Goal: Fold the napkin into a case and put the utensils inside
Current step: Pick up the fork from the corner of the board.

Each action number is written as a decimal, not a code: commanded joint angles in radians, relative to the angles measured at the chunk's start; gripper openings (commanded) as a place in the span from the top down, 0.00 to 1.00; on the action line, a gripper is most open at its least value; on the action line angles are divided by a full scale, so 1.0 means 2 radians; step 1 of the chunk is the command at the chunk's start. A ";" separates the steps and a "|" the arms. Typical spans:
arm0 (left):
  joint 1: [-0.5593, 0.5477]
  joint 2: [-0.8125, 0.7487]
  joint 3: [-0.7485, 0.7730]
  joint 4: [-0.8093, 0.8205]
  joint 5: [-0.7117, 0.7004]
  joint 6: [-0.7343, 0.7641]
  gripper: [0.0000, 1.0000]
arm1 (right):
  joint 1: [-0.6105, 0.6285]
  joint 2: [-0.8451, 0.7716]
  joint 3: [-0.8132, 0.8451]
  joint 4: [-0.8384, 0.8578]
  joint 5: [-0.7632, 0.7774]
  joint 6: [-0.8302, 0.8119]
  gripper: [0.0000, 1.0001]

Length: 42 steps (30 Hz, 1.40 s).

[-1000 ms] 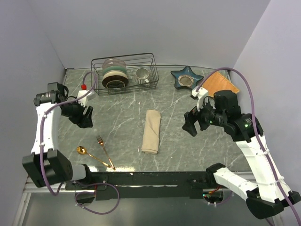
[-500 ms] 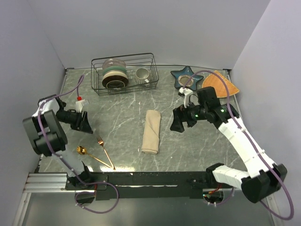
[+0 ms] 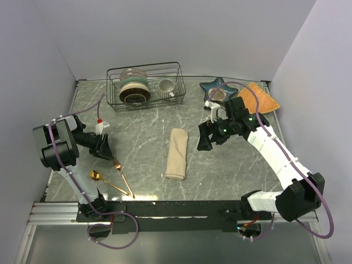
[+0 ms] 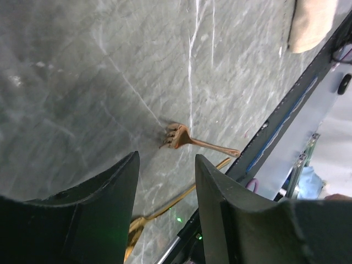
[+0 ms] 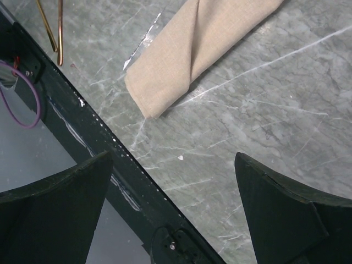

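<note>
Surface: grey-green marble table with white veins; a black rail ran along its near edge.
Room: pale lavender walls closed in the back and both sides.
Case: a long, narrow beige cloth pouch lay flat at mid-table, its length running near to far. The right wrist view showed a diagonal fold edge across it.
Fork: shiny gold, flat on the marble, well left of the case, with tines toward the far side and handle toward the rail.
Spoon: shiny gold, just left of the fork, with its bowl to the left. Its handle slanted so that its end lay close to the fork's handle end, by the rail.
Left gripper: hung low over the table just beyond the fork's tines. Its jaws were partly spread, with the fork's tines and the spoon's handle showing between them, neither held.
Right gripper: stood just right of the case's far half, jaws spread wide and empty.
Rack: wire, at the far edge, holding stacked dishes and a mug.
Star dish: dark blue, far right, partly crossed by the right arm's cable.
Mat: orange, in the far right corner, just beside the star dish.
</note>
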 commanded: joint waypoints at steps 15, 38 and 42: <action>-0.052 0.023 -0.023 0.024 -0.019 -0.013 0.60 | -0.029 0.054 0.048 -0.013 0.002 0.000 0.00; -0.172 -0.107 0.201 -0.095 0.002 0.055 0.99 | -0.045 0.074 0.051 -0.014 -0.008 -0.010 0.10; -0.207 -0.081 0.311 -0.095 0.056 0.045 0.99 | -0.046 0.097 0.068 0.015 -0.033 -0.006 0.18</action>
